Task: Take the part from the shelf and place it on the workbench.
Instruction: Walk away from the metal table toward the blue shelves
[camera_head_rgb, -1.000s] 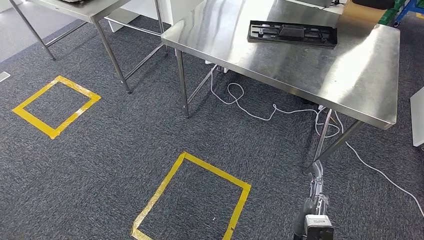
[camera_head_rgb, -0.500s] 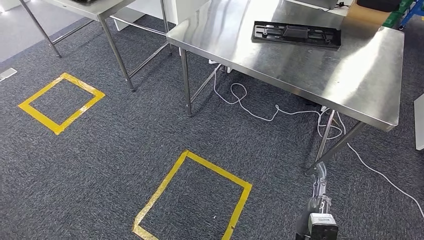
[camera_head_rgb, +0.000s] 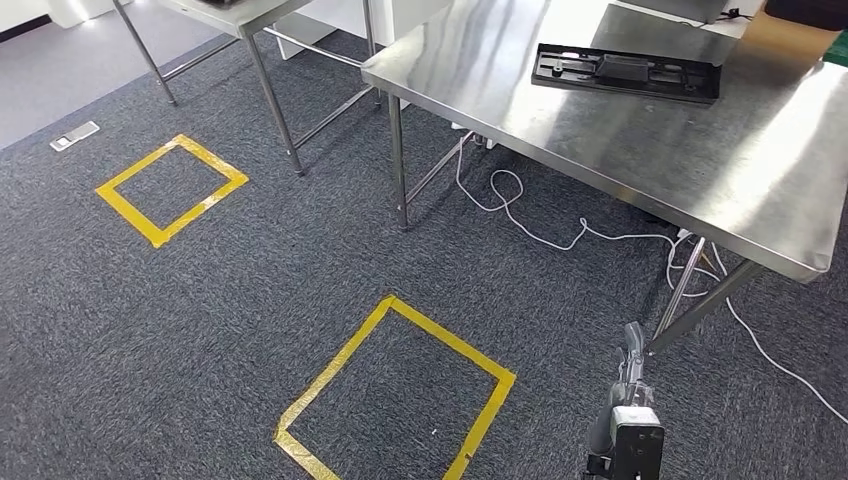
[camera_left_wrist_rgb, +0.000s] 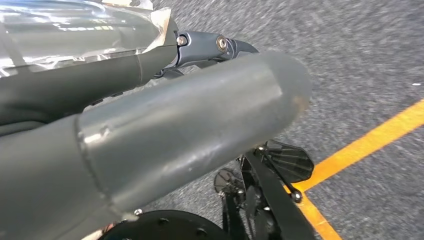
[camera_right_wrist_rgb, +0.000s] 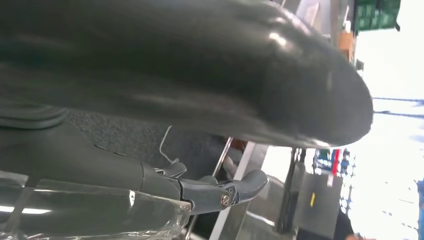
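Workbench (camera_head_rgb: 640, 150) w/ part (camera_head_rgb: 627, 72) in head view; wrist views: hands empty.

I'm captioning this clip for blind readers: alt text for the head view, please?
A long black part lies on a steel workbench at upper right. Two yellow tape squares mark the grey carpet, and the robot's right hand hangs low beside the workbench leg.

camera swung left, whole scene shifted right

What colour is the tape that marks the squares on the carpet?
Yellow. The tape squares show best in the head view, laid on dark grey carpet.
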